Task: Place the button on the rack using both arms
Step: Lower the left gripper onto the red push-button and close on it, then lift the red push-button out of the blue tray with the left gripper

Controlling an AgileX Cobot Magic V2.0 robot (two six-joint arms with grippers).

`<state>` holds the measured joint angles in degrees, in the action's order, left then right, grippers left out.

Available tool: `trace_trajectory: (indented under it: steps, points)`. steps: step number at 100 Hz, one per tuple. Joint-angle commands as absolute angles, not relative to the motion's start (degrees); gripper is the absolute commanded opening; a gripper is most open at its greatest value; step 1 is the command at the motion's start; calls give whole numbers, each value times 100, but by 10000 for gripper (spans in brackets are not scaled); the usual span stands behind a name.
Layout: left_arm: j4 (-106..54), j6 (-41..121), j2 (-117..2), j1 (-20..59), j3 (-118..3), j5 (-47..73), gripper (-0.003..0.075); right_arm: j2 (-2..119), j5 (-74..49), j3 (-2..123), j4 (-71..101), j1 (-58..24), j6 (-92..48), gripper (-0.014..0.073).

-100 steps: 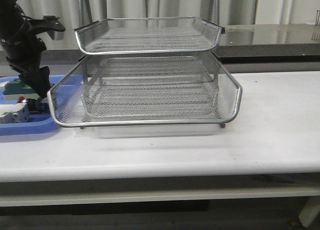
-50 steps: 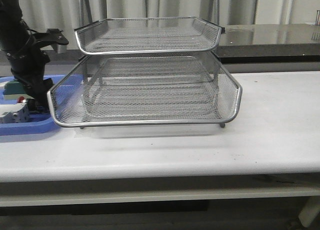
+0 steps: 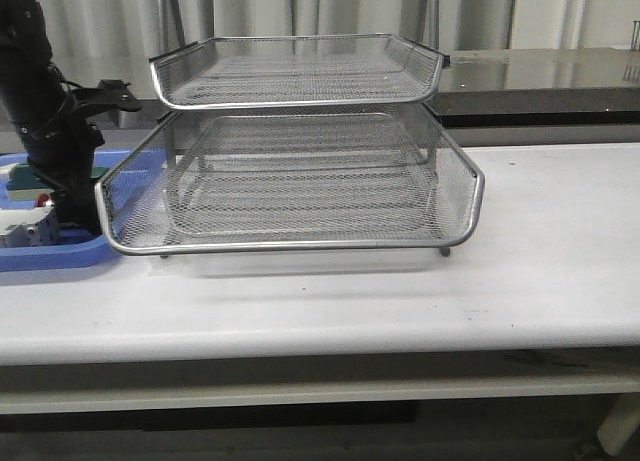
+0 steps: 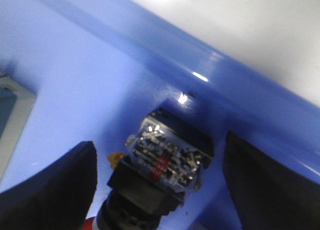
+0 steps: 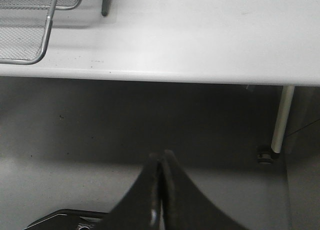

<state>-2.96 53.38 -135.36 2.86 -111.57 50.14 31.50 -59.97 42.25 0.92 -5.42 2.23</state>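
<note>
Two spread jaws of the left gripper (image 4: 160, 190) flank the button (image 4: 160, 165), which lies in the blue tray (image 3: 60, 253) near its rim, at 9 o'clock from the rack (image 3: 300, 151). Off the worktop (image 5: 210, 35) edge, the right gripper (image 5: 161, 190) hangs with jaws pressed together.

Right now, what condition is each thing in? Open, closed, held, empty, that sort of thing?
left gripper: open, fingers either side of the button, not yet closed on it.
button: lying in the blue tray, not gripped.
blue tray: flat on the table, holding small parts.
rack: standing upright, the trays in view empty.
right gripper: shut, holding nothing, off the table's edge over the floor.
</note>
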Motion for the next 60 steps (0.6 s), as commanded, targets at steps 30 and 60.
trace_trajectory:
  steps: [30,60]
  points:
    - [-195,5334,-13248,296,-11284,4838,366,3168,-5698,4419,44,-502,205,-68]
    - [155,5334,-13248,296,-11284,4709,46,3168,-5698,4419,44,-502,205,-68]
